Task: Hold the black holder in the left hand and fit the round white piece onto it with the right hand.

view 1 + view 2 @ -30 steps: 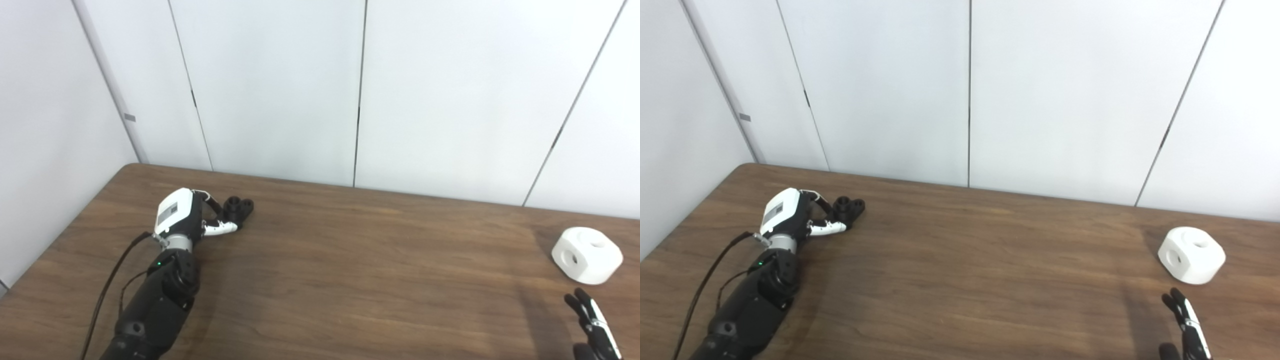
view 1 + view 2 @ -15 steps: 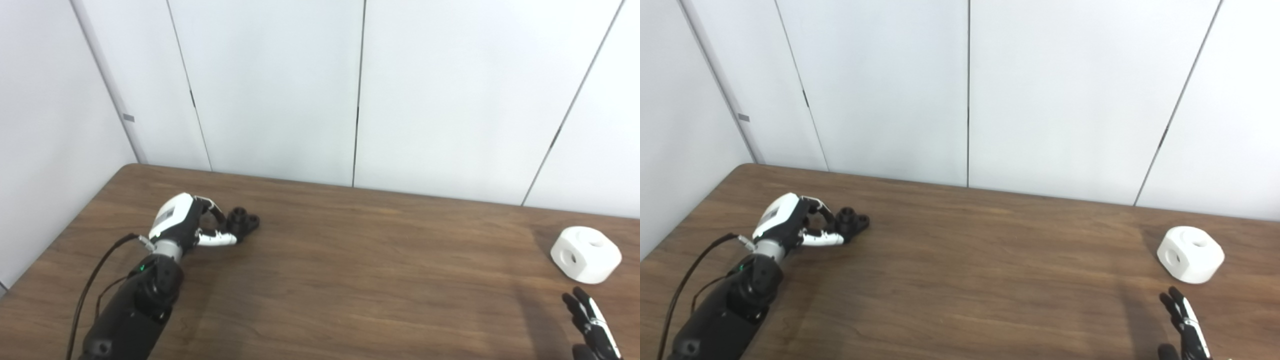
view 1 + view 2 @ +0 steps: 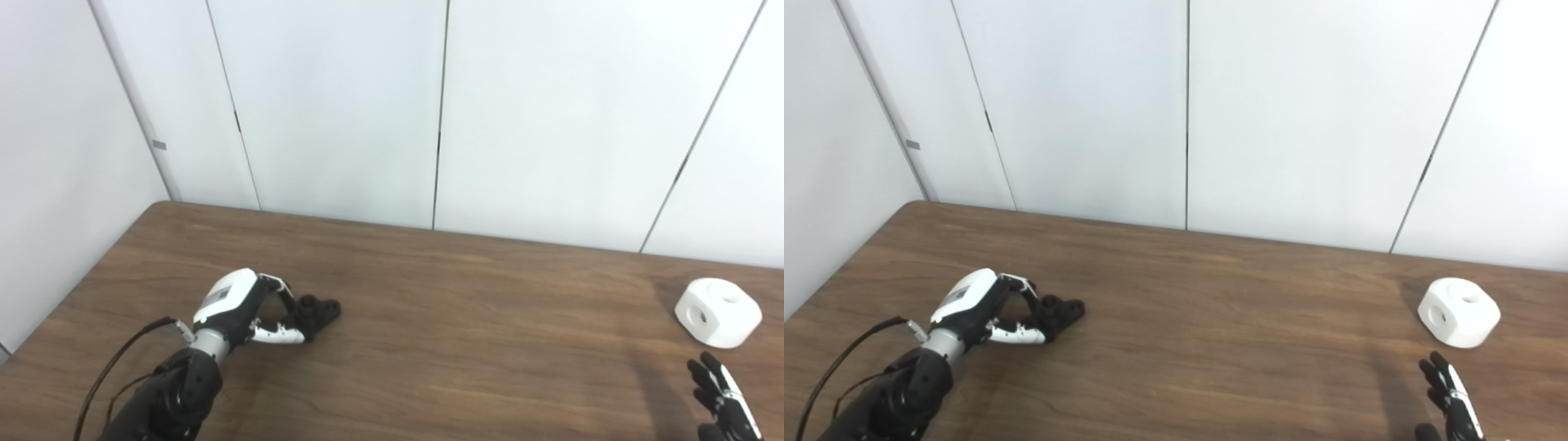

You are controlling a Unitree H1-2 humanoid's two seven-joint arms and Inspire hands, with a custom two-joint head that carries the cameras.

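**Left robot hand grips black holder on tabletop**

At eight o'clock, the left robot hand [image 3: 245, 306] pinches the black holder [image 3: 317, 311] on the wooden tabletop [image 3: 465, 318]. At three o'clock sits the round white piece [image 3: 718, 312]. Just below, the right robot hand [image 3: 723, 398] waits, fingers spread.

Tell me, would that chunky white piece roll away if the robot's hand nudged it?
Probably not. The round white piece sits on a broad flat base on the table, with faceted sides, so it should slide rather than roll. It looks like rigid, hollowed plastic with holes, so likely stiff and fairly light. The right hand is not touching it.
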